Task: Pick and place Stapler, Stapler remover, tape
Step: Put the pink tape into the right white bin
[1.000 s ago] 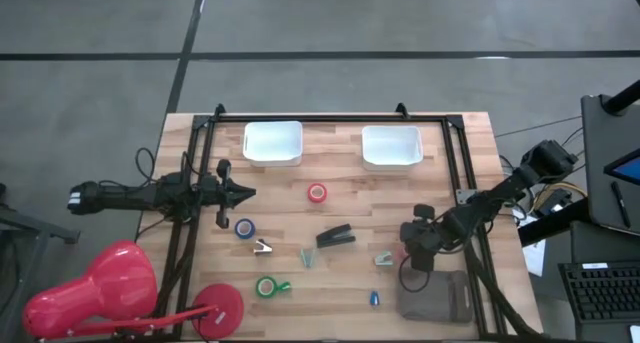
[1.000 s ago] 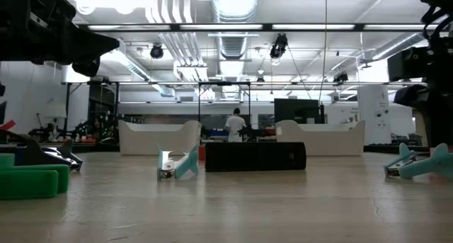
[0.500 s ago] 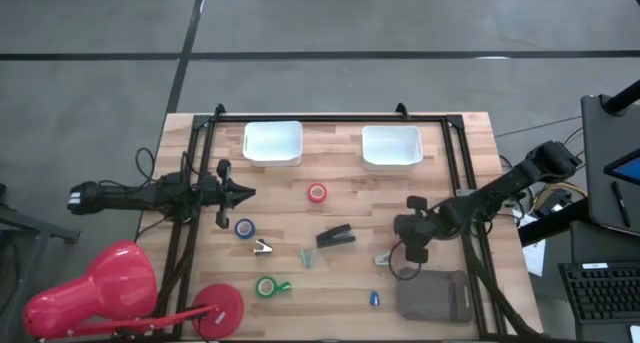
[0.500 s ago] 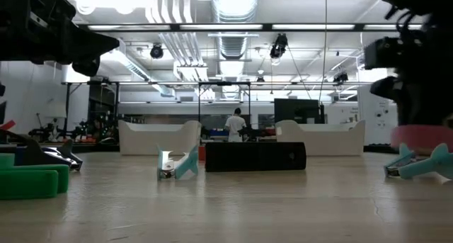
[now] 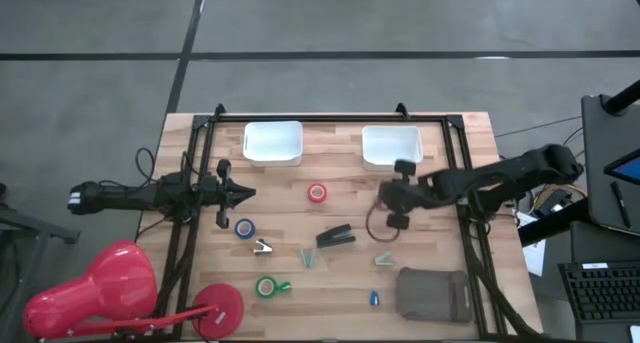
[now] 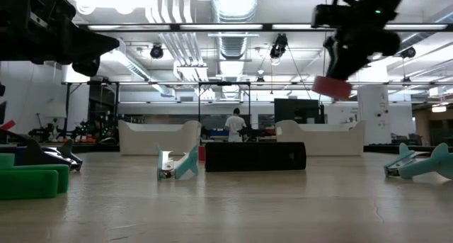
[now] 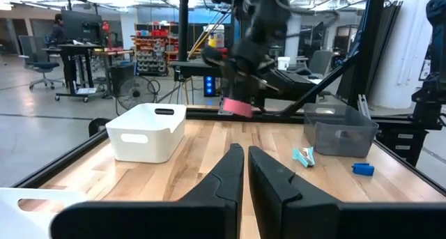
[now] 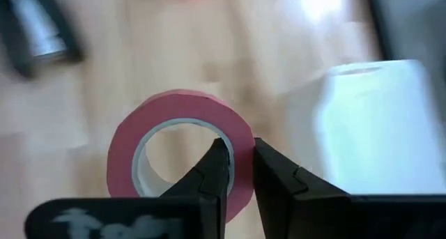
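Note:
My right gripper [image 5: 388, 211] hangs over the table's right half, just nearer than the right white bin [image 5: 391, 147], and is shut on a pink tape roll [image 8: 178, 152]. The roll also shows high in the low view [image 6: 333, 87]. The black stapler [image 5: 336, 236] lies flat at mid-table. A red tape roll [image 5: 317, 193], a blue one [image 5: 244, 227] and a green one [image 5: 266, 286] lie flat on the wood. A small metal staple remover [image 5: 263, 247] lies near the blue roll. My left gripper [image 5: 245, 193] waits shut at the left, touching nothing. My right gripper pinches the wall of the pink tape roll [image 8: 240, 138], one finger [image 8: 214, 168] inside the ring's hole and the other finger [image 8: 273, 176] outside it. The fingers come from above. The roll is lifted clear of the table and hangs below the fingers, tilted.
A second white bin [image 5: 273, 143] stands at the far edge. A grey plastic bin stands at the near right. Teal items [image 5: 384, 258] [image 5: 307, 255] and a small blue item [image 5: 374, 299] lie near the stapler. A red lamp [image 5: 90, 283] sits off the near left corner.
My right gripper has carried the pink roll from beside the grey plastic bin up off the table and toward the far edge and the left, closing on the right white bin. The roll has gone from table height to well above it. The left arm kept still.

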{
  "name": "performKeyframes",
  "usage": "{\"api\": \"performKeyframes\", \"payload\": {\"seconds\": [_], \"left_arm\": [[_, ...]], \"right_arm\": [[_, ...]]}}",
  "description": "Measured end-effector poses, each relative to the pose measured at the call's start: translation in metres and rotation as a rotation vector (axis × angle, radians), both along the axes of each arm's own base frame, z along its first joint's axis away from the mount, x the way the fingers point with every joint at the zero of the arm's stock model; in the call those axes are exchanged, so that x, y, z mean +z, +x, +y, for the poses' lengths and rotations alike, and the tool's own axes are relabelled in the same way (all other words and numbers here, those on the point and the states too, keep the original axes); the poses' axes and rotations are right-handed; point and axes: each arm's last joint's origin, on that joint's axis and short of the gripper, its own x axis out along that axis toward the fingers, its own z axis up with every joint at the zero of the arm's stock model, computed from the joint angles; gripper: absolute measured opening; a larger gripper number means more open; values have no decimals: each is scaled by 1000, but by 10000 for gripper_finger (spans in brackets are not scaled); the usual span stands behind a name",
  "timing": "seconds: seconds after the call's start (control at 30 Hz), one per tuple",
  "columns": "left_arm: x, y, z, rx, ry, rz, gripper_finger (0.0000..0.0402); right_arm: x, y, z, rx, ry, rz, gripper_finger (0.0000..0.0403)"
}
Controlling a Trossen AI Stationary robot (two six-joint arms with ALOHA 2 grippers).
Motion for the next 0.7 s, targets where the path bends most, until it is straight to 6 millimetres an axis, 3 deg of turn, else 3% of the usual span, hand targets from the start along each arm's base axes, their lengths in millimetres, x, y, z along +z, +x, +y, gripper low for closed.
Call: {"api": "performKeyframes", "payload": {"seconds": [0.33, 0.7], "left_arm": [[0, 0, 0, -1, 0, 0, 28], [0, 0, 0, 0, 0, 0, 28]], "right_arm": [[24, -2, -81, -210, -82, 16, 45], [6, -32, -171, -474, 37, 51, 49]]}}
